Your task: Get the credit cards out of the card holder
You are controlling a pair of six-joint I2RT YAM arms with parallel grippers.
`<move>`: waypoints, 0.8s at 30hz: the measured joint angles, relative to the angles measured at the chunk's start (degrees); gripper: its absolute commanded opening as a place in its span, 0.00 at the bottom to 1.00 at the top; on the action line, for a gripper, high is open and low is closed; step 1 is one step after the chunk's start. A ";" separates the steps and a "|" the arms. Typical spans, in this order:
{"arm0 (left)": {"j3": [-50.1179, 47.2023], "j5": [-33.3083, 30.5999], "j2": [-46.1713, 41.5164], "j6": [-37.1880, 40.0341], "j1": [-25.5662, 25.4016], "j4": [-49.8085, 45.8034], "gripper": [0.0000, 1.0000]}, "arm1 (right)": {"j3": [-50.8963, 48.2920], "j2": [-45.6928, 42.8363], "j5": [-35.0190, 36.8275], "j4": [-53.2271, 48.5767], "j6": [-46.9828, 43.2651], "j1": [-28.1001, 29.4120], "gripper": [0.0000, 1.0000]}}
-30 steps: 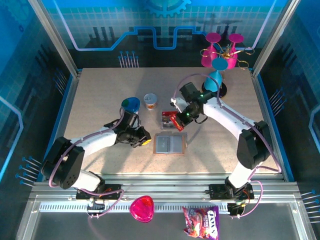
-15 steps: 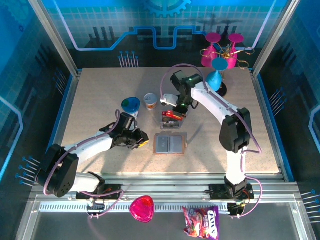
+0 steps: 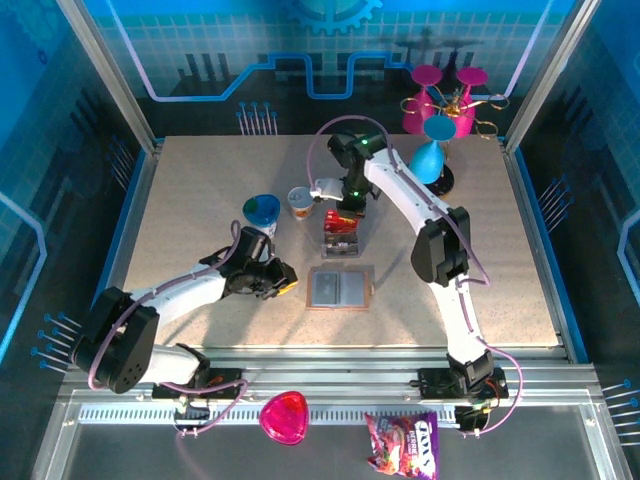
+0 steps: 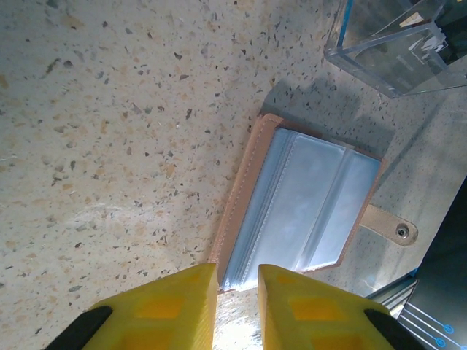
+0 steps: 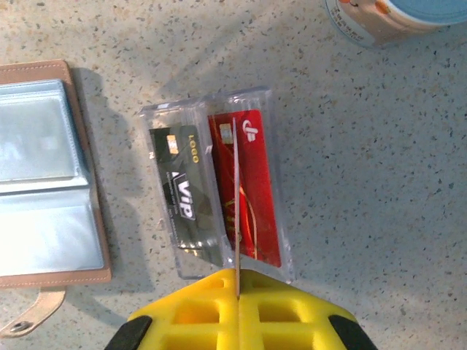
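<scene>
Item, right fingers (image 5: 252, 288): clenched on a thin held card (image 5: 236, 197), which we saw edge-on, so its face and colour were not readable. Directly beneath it was the clear container (image 5: 277, 182), holding a dark card (image 5: 182, 197) marked VIP and a red card (image 5: 255, 189) side by side. The held edge ran over the red card, near the seam between the two. Item, left fingers (image 4: 201, 292): narrowly parted and grasping nothing, poised at one edge of the card holder (image 4: 299, 208). We could not tell whether they touched it. The holder lay open and flat on the bench (image 4: 109, 109), blue-grey pockets up and, as far as we could judge, emptied. Step in hand, by our reading: setting the held card into the container. To do it well, we would keep the card square to the container's long walls and lower it until its bottom edge met the cards below. We would release only then, so that it neither bounced out nor caught the rim. Views compared: the right wrist camera gave the card faces and the pinch itself. The left wrist camera gave the holder's snap tab and stitching. The top camera gave the layout: the container just beyond the holder, the left fingers just to the holder's left, and a small can (image 3: 300, 203) and a blue-lidded tub (image 3: 263, 209) farther back.
</scene>
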 measured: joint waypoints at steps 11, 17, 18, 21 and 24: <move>0.02 0.04 2.91 0.00 0.02 1.01 0.21 | 3.34 6.47 0.15 -2.67 -1.25 0.00 0.00; 0.02 0.04 3.13 0.00 0.00 0.98 0.21 | 3.34 7.56 -0.04 -2.84 -1.40 0.00 0.14; 0.02 0.04 3.13 0.00 0.02 1.01 0.21 | 3.34 7.56 0.00 -2.80 -1.42 0.00 0.16; 0.02 0.04 3.13 0.00 0.00 1.01 0.21 | 3.34 7.56 0.68 -2.27 -1.18 0.00 0.19; 0.02 0.04 3.13 0.00 0.02 0.98 0.21 | 3.34 7.56 1.53 -1.27 -0.76 0.00 0.22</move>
